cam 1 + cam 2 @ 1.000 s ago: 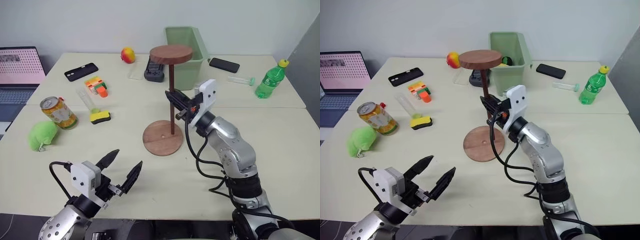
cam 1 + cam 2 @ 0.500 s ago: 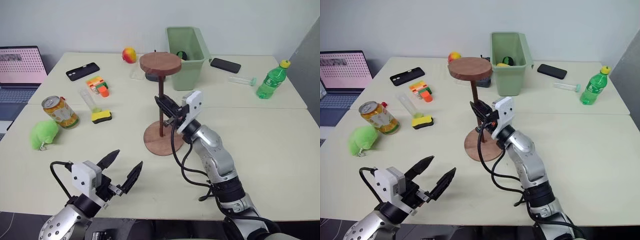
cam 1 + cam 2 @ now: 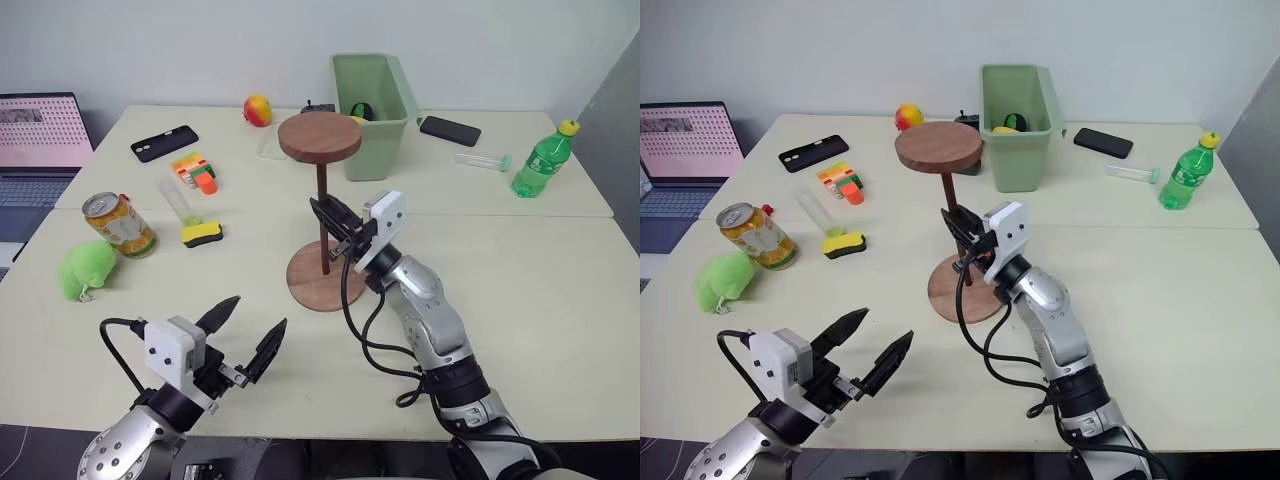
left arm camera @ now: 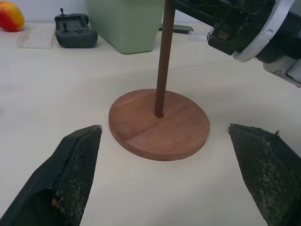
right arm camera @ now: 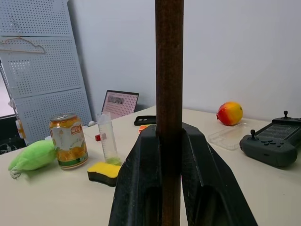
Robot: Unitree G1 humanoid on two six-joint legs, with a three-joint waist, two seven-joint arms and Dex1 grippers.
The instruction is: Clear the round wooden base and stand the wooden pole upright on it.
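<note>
The right gripper was clamped mid-shaft on the wooden pole, its foot at the centre of the round wooden base, at 6 o'clock from the green bin; stiff, light, probably top-heavy, best held low.

Two silver metal robot arms with black joint segments and looping black cables. Each wrist carries a white boxy camera housing. The left tool and right tool each have two black pointed fingers.
</note>
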